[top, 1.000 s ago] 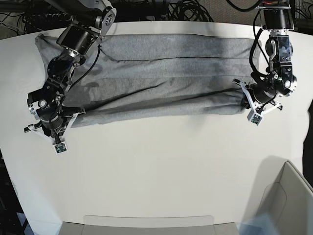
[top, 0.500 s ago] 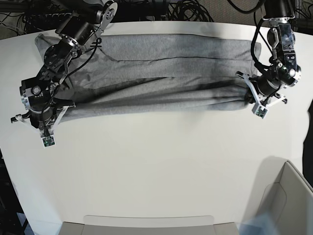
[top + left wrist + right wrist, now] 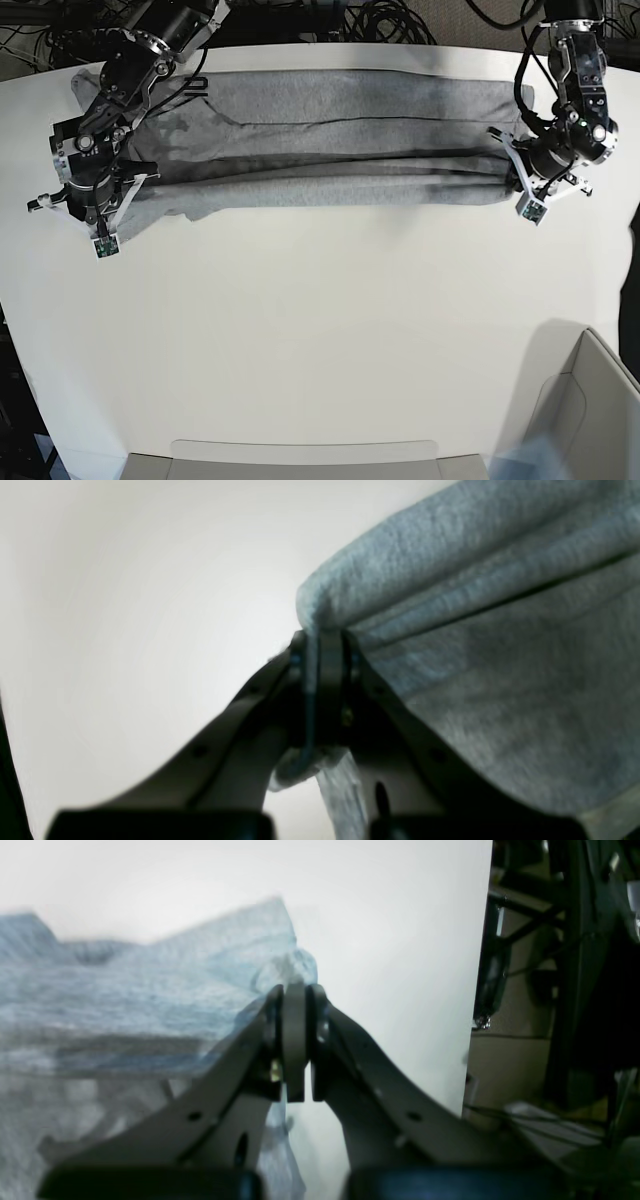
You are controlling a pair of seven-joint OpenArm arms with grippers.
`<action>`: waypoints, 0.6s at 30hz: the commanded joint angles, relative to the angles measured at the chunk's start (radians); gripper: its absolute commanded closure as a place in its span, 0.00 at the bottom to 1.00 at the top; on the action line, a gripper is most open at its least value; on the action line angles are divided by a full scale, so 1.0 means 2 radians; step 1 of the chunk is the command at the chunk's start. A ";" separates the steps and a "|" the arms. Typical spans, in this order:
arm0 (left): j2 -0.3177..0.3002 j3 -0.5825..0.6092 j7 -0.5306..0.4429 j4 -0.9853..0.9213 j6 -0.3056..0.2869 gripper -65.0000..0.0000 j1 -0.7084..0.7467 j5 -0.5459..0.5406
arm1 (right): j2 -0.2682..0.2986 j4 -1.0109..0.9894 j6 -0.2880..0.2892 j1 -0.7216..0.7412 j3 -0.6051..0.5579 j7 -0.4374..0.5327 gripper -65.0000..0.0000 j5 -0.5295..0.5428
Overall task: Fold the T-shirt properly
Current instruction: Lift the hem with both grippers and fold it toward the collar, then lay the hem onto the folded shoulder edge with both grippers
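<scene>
Both grippers have drawn the near edge of the T-shirt (image 3: pixel 360 135) back toward its far side; your left gripper (image 3: pixel 325 690) and right gripper (image 3: pixel 295 1040) each pinch its cloth over the white counter (image 3: pixel 320 330).

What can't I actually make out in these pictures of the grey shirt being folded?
- Any print on the T-shirt: its inner and under faces are turned away in all views.
- The cloth between the tips of the left gripper: its dark fingers cover it in the left wrist view.
- The shirt's far part in the right wrist view: cut off by the left edge.
- Labels on the grey bin: cropped at the base view's corner.
</scene>
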 commanded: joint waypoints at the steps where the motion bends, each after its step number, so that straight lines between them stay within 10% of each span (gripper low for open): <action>1: -0.008 -0.004 -0.004 0.008 0.003 1.00 0.001 0.003 | 0.004 0.014 0.008 0.005 0.001 0.005 1.00 -0.005; 18: -0.008 -0.004 -0.004 0.008 0.003 1.00 0.040 0.003 | -0.001 0.025 0.008 -0.070 0.030 0.006 1.00 -0.007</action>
